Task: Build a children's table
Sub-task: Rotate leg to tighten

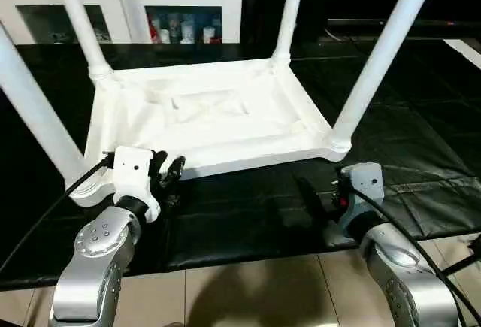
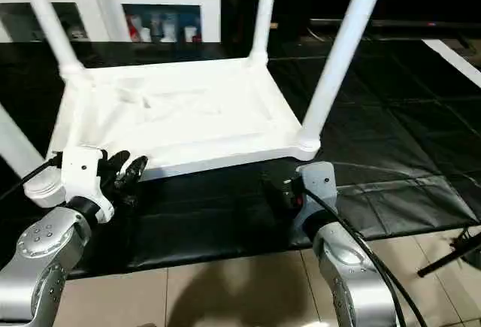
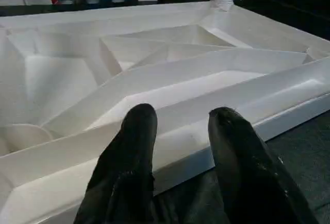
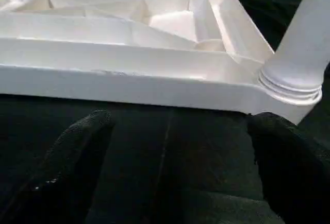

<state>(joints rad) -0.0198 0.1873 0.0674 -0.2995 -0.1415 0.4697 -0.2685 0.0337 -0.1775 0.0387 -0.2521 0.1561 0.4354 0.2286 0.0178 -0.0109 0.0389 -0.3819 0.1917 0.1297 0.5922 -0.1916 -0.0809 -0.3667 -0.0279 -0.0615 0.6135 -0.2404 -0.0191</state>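
I have the children's table [image 1: 210,113] lying upside down on the black-covered worktable, its ribbed underside facing up so the corner sockets are open to the legs. All four legs look seated: the near-left leg [image 1: 34,113] at about 9 o'clock, the far-left leg [image 1: 79,19] at 11, the far-right leg [image 1: 291,11] at 1, and the near-right leg [image 1: 379,60] at 3, each rising out of the head views. Behind the table at 12 o'clock stands a white cabinet with glass doors [image 1: 180,4], well apart from the work.

My left gripper [image 1: 167,173] sits at the near rim of the tabletop, around 7 o'clock. In the left wrist view its fingers [image 3: 134,152] are parted about halfway and clasp nothing; the tips lie over the rim, and I cannot tell whether they touch it. I judge it is parked there to steady or lift that edge.

My right gripper [image 4: 175,147] hovers over the worktable at 5 o'clock, just short of the near-right corner. Its fingers [image 4: 77,152] are spread wide and empty, with the rim and the leg's ringed collar in front of them. That spread suits closing on the rim or leg base.

With every leg in, I judge the remaining step is turning the table onto its feet.
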